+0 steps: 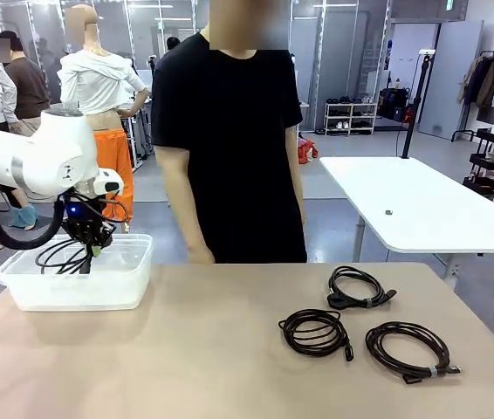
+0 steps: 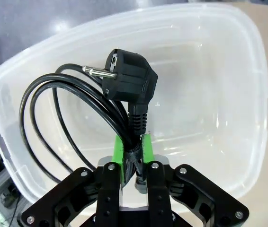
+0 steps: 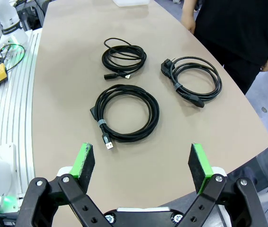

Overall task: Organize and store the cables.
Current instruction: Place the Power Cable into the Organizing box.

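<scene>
My left gripper (image 1: 91,251) hangs over a clear plastic bin (image 1: 139,278) at the table's far left. Its green pads (image 2: 119,150) are shut on a black cable (image 2: 124,82) just below its angled plug. The cable's loops (image 1: 59,255) hang down into the bin (image 2: 247,61). Three more coiled black cables lie on the right half of the table: one at the back (image 1: 359,288), one in the middle (image 1: 315,333), and one with a pale tie band nearest the right edge (image 1: 409,350). My right gripper (image 3: 142,161) hovers open off to the right of these coils (image 3: 127,113), holding nothing.
A person in a black shirt (image 1: 229,148) stands at the far edge, arms down at the sides. The tan tabletop (image 1: 186,349) is bare between the bin and the coils. A white table (image 1: 421,209) stands behind on the right.
</scene>
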{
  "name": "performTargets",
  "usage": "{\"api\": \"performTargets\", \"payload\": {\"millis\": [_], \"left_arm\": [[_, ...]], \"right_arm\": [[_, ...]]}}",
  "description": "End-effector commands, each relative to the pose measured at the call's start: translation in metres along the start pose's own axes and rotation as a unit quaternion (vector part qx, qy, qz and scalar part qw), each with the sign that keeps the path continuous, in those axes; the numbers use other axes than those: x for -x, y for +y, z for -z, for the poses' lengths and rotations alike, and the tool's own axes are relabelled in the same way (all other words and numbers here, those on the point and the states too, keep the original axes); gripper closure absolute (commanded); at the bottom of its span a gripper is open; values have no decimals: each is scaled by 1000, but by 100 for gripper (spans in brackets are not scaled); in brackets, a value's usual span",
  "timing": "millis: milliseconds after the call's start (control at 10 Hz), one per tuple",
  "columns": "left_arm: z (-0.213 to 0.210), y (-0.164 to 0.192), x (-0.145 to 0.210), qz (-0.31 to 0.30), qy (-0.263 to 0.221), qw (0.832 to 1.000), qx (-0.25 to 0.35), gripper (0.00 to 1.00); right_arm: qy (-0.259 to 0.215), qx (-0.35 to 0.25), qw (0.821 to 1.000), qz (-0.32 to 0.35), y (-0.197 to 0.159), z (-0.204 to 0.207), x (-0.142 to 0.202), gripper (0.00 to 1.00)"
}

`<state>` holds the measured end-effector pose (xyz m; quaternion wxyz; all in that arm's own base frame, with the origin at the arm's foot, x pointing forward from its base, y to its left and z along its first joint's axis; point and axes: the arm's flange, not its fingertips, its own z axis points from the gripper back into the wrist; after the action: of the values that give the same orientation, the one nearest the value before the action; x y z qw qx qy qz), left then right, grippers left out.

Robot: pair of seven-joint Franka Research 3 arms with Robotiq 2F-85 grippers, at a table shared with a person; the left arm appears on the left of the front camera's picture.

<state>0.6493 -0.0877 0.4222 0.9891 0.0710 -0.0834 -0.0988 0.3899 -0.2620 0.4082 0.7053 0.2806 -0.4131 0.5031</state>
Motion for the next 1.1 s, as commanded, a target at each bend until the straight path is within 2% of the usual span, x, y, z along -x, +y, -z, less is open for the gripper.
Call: {"api": "performTargets", "payload": {"millis": [0,400,700,800,900,1000], "left_arm": [[-9,0,-11,-19,19,999,-18,55],[-13,-2,-6,-34,14,999,-7,3],[-18,1,7,-54,5,999,1,0],[-17,3,16,-45,-5,999,3,10],[-15,-1,-5,-36,6,999,-3,10],[-15,-1,-5,-36,6,999,-3,10]], "right_arm": [[4,-4,1000,-3,4,-1,-1,0],[4,-4,1000,-3,4,-1,-1,0],[4,-4,1000,-3,4,-1,-1,0],[4,-4,1000,-3,4,-1,-1,0],[4,-4,1000,-3,4,-1,-1,0],[4,-4,1000,-3,4,-1,-1,0]]}}
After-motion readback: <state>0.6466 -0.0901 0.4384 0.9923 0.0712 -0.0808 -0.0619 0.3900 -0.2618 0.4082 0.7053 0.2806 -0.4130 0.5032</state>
